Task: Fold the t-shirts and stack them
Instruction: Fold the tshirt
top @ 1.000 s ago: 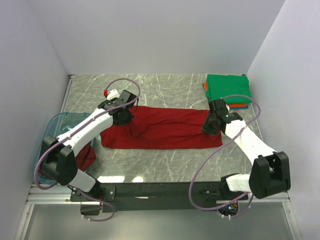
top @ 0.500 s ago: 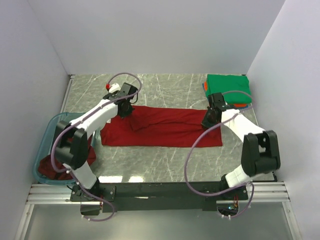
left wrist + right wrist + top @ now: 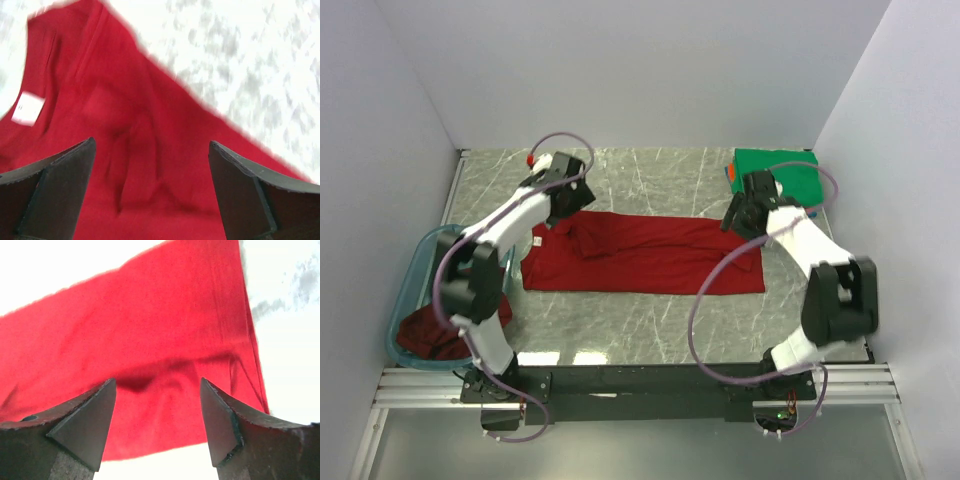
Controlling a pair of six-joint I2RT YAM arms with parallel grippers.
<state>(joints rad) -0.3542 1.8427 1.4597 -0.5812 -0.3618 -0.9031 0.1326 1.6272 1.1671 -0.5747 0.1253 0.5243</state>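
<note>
**Red shirt (image 3: 640, 262) laid flat, nothing pinched**

Red cloth lies as a long band across the middle of the grey marbled table (image 3: 650, 330). My left gripper (image 3: 150, 145) hangs over the shirt's upper left end, fingers wide apart with nothing between them. A white label (image 3: 27, 108) shows at the left of that wrist view. My right gripper (image 3: 156, 382) hovers over the upper right end, also spread and holding nothing. A folded green shirt (image 3: 782, 172) tops the pile in the upper right corner, just beyond that gripper. A maroon shirt (image 3: 425, 335) sits crumpled in the blue tub (image 3: 420, 250) at lower left.
</note>
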